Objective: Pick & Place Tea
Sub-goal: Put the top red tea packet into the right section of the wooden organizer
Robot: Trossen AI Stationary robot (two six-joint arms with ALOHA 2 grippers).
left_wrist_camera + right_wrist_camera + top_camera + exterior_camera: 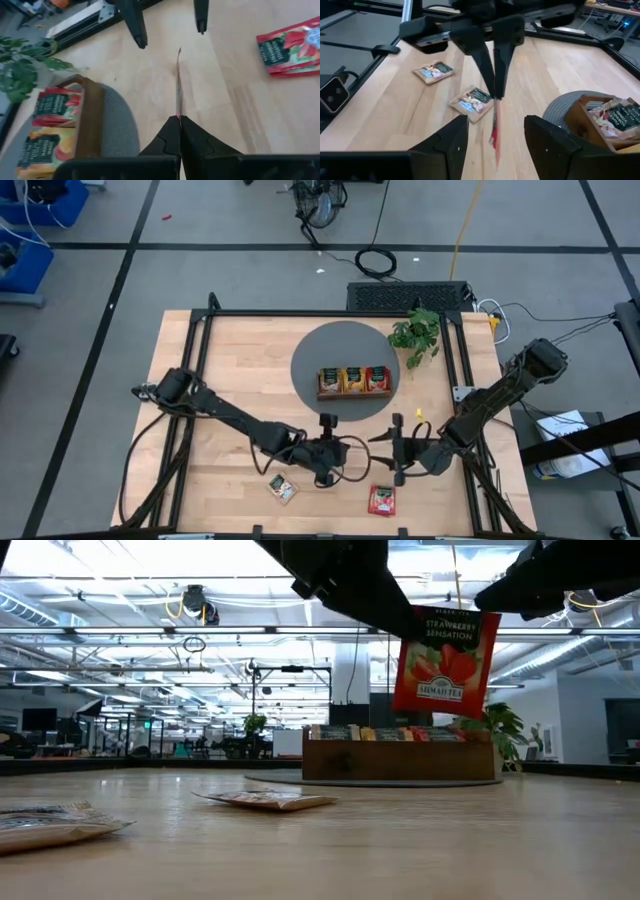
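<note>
On table: two beige sachets (pixel 472 102), two red sachets (pixel 382 500).

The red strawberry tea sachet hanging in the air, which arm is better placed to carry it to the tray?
Left. The left gripper is shut on the red strawberry tea sachet, while the right gripper is open beside it, and the wooden tray lies just ahead.

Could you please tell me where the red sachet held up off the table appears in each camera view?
High view: hidden between the two grippers, just in front of the tray.
Low view: red sachet hangs upper right.
Left wrist view: edge-on, pinched in the left gripper.
Right wrist view: edge-on, centre, above open right gripper.
Shared landmark: wooden tray.
</note>
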